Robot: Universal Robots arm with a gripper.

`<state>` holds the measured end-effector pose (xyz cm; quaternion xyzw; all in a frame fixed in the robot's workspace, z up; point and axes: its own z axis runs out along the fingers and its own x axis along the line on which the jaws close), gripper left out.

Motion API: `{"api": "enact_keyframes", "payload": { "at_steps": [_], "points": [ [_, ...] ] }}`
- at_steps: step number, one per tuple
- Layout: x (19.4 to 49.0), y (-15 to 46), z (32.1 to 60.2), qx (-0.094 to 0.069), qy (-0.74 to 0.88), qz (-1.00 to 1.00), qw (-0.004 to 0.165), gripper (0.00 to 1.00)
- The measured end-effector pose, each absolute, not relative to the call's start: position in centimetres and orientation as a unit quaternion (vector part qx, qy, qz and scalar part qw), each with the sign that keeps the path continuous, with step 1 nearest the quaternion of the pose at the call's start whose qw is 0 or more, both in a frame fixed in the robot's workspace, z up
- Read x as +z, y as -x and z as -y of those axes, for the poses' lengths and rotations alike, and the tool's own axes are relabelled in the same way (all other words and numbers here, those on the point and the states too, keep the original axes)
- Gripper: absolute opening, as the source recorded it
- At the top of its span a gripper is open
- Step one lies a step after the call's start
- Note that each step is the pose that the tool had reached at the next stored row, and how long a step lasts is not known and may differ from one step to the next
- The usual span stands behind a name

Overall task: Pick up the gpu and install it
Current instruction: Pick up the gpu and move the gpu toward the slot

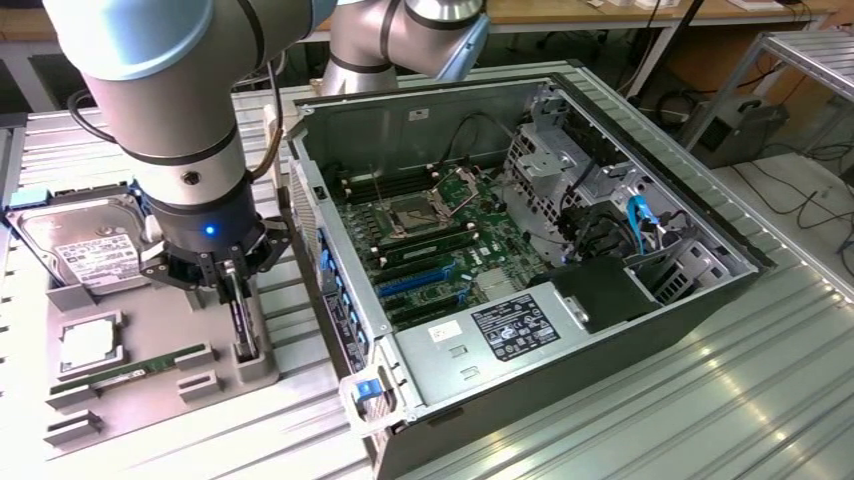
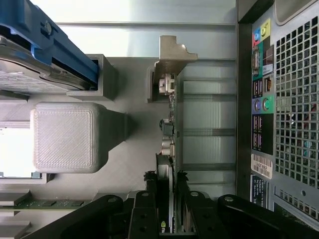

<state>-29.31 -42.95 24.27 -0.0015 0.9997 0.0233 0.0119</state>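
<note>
From my seat the job has barely begun: the graphics card (image 2: 172,119) stands on edge in its slot in the grey parts holder (image 1: 160,400), just beside the open computer case (image 1: 400,120) and outside it. I judge the pick-up is at the gripping stage, with the lift and the whole install left. Inside the case, the blue slots on the motherboard (image 1: 441,230) look empty. The arm (image 1: 174,120) reaches straight down over the holder at the exterior view's left, wrist vertical. The gripper (image 1: 231,285) sits low on the card's top edge. In the wrist view the gripper (image 2: 167,180) straddles the board, and its fingers (image 2: 149,199) look pressed in against both faces, pinching the card. The card's metal end bracket (image 2: 172,57) is at the far end from the grip.
</note>
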Motion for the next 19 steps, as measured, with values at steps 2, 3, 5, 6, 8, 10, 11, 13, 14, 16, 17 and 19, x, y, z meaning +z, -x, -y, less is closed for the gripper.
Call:
{"api": "enact_keyframes", "payload": {
  "at_steps": [2,3,5,6,8,10,11,13,14,16,17,19],
  "points": [
    [24.3,29.3,43.0,0.023,0.001,-1.0,0.012,0.26],
    [24.3,29.3,43.0,0.023,0.002,-1.0,0.012,0.26],
    [24.5,29.3,43.0,0.023,0.002,-1.0,0.012,0.26],
    [24.8,29.3,43.0,0.023,0.002,-1.0,0.012,0.26],
    [25.3,29.3,43.0,0.023,0.001,-1.0,0.012,0.26],
    [26.4,29.3,43.0,0.023,0.002,-1.0,0.012,0.26],
    [27.2,29.3,43.0,0.023,0.002,-1.0,0.012,0.26],
    [29.1,29.3,43.0,0.023,0.001,-1.0,0.012,0.26],
    [29.6,29.3,43.0,0.023,0.001,-1.0,0.012,0.26],
    [30.5,29.3,43.0,0.023,0.001,-1.0,0.012,0.26],
    [31.0,29.3,43.0,0.023,0.002,-1.0,0.012,0.26],
    [32.3,29.3,43.0,0.023,0.002,-1.0,0.012,0.26]
  ]
}}
